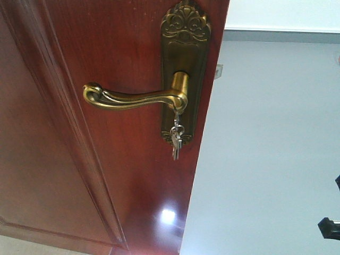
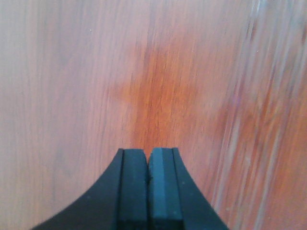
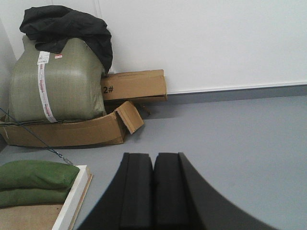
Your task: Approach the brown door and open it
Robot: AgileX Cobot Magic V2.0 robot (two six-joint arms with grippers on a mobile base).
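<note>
Grey floor [image 1: 265,159] and a white wall [image 1: 281,13] fill the right of the front view, while the brown door [image 1: 106,175] — glossy, panelled, reddish — takes up the left and centre, its edge running down the middle of the frame. On it, a curled brass lever handle [image 1: 133,98] points left from an embossed backplate [image 1: 185,64], with keys [image 1: 176,139] hanging just below the lever's hub. The left gripper [image 2: 147,187] sits jaws pressed together, empty, close against the door's wood grain. The right gripper [image 3: 153,191] — also closed on nothing — faces open floor, with a green sack [image 3: 55,81] in a cardboard box [image 3: 72,129] by the far wall.
</note>
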